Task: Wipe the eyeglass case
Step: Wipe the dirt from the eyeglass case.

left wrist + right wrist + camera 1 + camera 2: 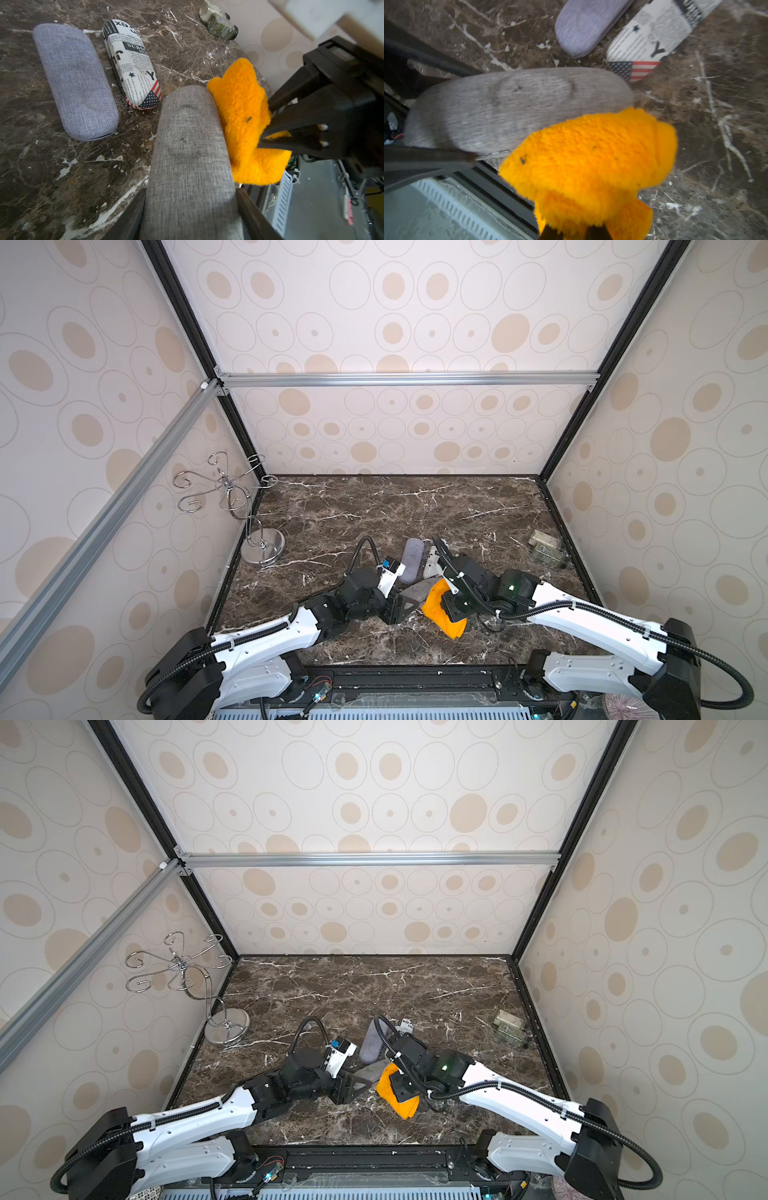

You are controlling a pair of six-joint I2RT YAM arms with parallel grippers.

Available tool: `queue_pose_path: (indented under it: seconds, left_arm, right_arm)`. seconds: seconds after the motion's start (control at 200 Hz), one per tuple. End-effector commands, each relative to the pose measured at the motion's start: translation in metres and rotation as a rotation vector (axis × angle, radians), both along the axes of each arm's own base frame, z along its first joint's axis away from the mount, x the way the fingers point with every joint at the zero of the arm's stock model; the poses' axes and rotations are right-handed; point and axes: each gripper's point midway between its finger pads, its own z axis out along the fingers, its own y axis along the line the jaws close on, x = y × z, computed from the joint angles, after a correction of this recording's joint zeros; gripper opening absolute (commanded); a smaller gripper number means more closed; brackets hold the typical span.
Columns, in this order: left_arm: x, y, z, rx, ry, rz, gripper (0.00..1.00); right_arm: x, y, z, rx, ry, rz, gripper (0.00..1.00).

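We take the wiping itself to be the step in hand. Starting at the left, the left gripper (192,207) is clamped on the near end of the grey eyeglass case (187,145), one finger on each long side. The rest of the case reaches out ahead of the jaws, toward the far side of the marble tabletop (41,166). The case seems to be held a little above the marble, though we cannot be sure its far end is clear.

Just to the right, the orange fluffy cloth (243,116) presses against the right-hand long edge of the case, touching the side rather than the top. Further right, the right gripper (574,232) is pinched on the cloth, whose loose end bunches out in front of its fingers. The right wrist view is blurred.

In our judgement the broad top face, which shows faint dark marks, is not yet covered. The next move calls for the right arm to bring the cloth up over that face and draw it along the length, while the left grip stays firm.

A blue-grey fabric case (74,81) and a newspaper-print case (133,64) lie beyond on the marble, apart from both grippers.
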Motion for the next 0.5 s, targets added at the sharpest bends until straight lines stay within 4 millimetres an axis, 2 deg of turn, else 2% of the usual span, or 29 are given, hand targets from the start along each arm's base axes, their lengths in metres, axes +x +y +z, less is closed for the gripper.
queue_pose_path:
  seconds: [0.0, 0.155, 0.28, 0.345, 0.425, 0.495]
  left_arm:
    - [-0.002, -0.011, 0.030, -0.129, 0.114, -0.037, 0.36]
    - [0.010, -0.010, 0.044, -0.214, 0.262, 0.025, 0.35]
    - [0.016, -0.012, 0.049, -0.268, 0.368, 0.065, 0.33]
    - [0.017, -0.015, 0.050, -0.291, 0.405, 0.068, 0.32]
    - [0.016, -0.017, 0.051, -0.311, 0.431, 0.071, 0.32]
    - [0.017, -0.017, 0.053, -0.311, 0.425, 0.076, 0.32]
  right_arm:
    - [0.011, -0.029, 0.003, -0.030, -0.063, -0.125, 0.00]
    - [0.007, -0.017, 0.006, 0.076, -0.063, -0.089, 0.00]
    - [0.008, -0.022, -0.003, 0.051, -0.059, -0.122, 0.00]
    - [0.008, -0.018, -0.006, 0.061, -0.045, -0.118, 0.00]
    - [0.010, -0.010, -0.005, 0.105, -0.048, -0.117, 0.00]
    - [0.010, 0.007, 0.002, 0.191, -0.054, -0.075, 0.00]
